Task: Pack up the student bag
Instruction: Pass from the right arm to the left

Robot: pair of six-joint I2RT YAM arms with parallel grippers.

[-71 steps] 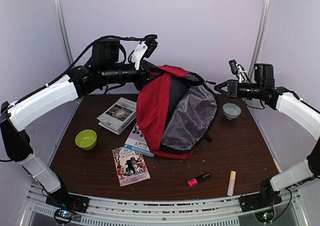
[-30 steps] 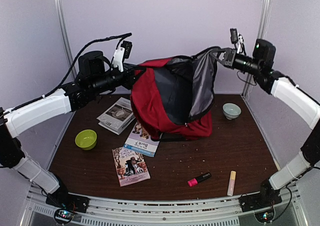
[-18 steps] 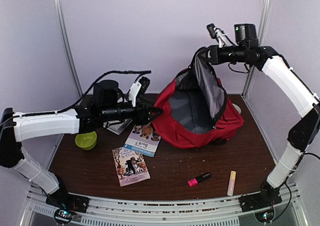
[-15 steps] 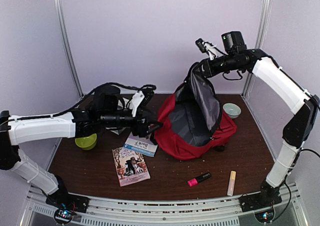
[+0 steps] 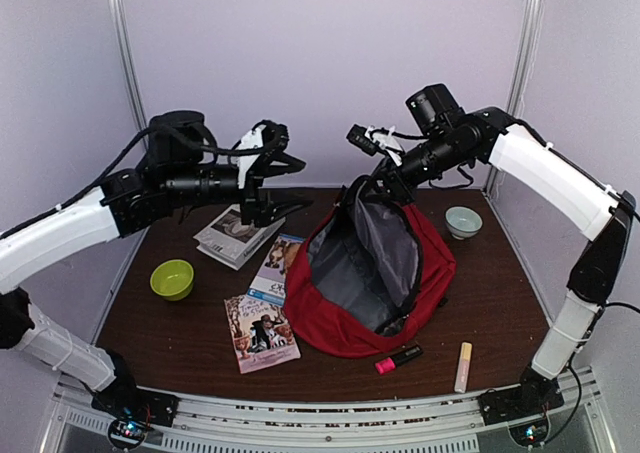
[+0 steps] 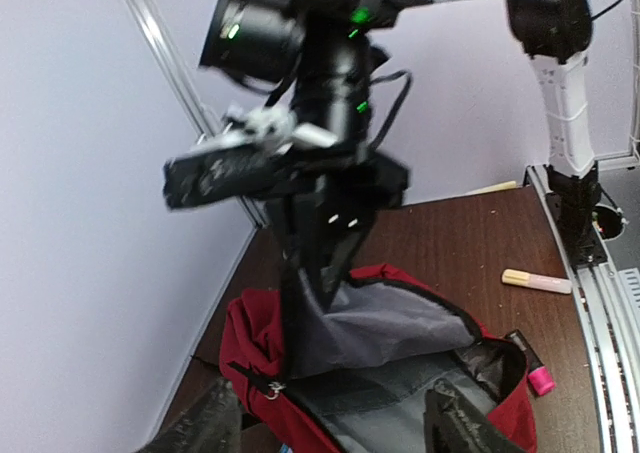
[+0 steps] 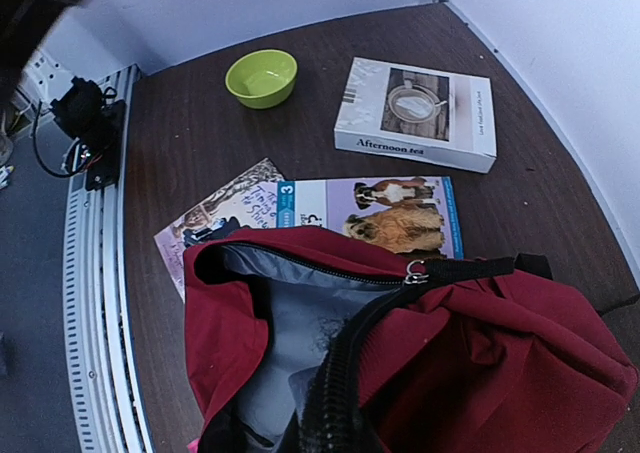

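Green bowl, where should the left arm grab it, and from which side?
Probably best to grip the green bowl by its rim from straight above, one finger inside and one outside. It stands upright, mouth up, and its round sloping wall gives no flat sides.

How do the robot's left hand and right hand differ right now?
The left hand is open and holds nothing; the right hand is shut on the student bag's rim. The left hand points at the bag without touching it; the right hand holds its opening up. Both hang above the table.
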